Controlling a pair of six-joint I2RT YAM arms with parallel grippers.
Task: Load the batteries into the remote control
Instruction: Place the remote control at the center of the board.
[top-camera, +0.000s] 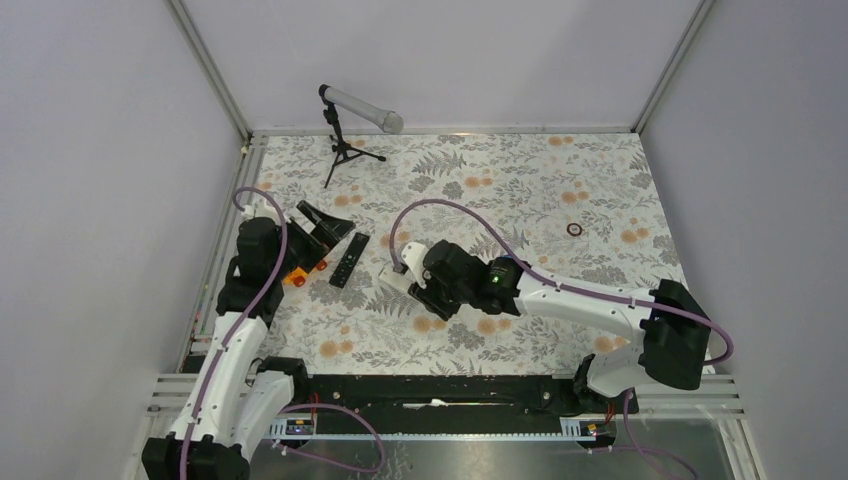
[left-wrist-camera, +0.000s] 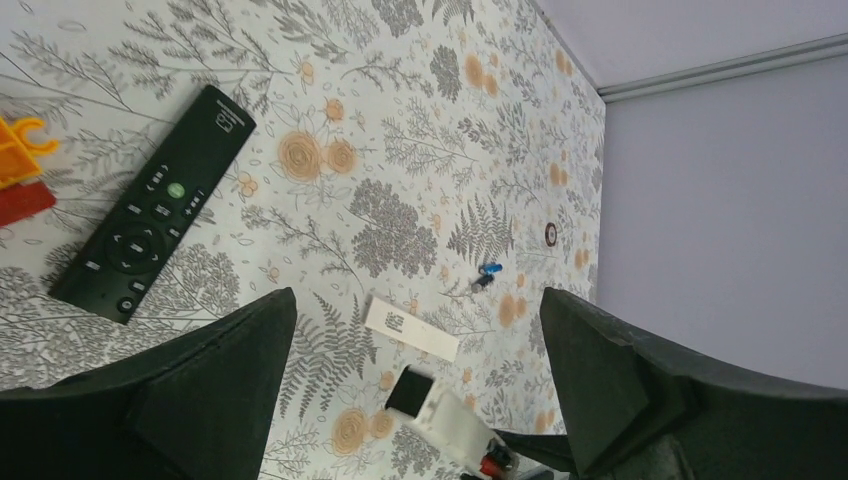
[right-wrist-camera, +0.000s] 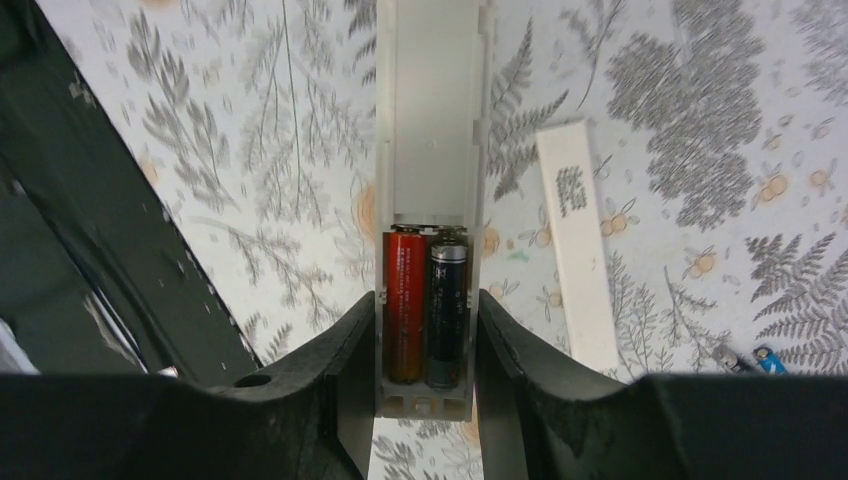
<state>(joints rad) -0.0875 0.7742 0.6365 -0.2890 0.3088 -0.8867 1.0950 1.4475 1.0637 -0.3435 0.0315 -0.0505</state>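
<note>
My right gripper (right-wrist-camera: 425, 300) is shut on the sides of a white remote control (right-wrist-camera: 430, 110), which is held above the table, back-up with its battery bay open. A red battery (right-wrist-camera: 404, 300) and a black battery (right-wrist-camera: 446, 305) lie side by side in the bay. The white battery cover (right-wrist-camera: 578, 250) lies on the table to its right. Two loose batteries, one dark (right-wrist-camera: 732, 357) and one blue (right-wrist-camera: 768, 357), lie beyond the cover. My left gripper (left-wrist-camera: 417, 300) is open and empty, above the table left of the white remote (left-wrist-camera: 445, 415). In the top view the right gripper (top-camera: 415, 290) holds the remote (top-camera: 392, 280).
A black remote (top-camera: 349, 259) lies face-up by the left gripper (top-camera: 322, 235), with an orange and red toy (top-camera: 297, 275) beside it. A microphone on a tripod (top-camera: 345, 130) stands at the back left. A small dark ring (top-camera: 574, 228) lies at the right.
</note>
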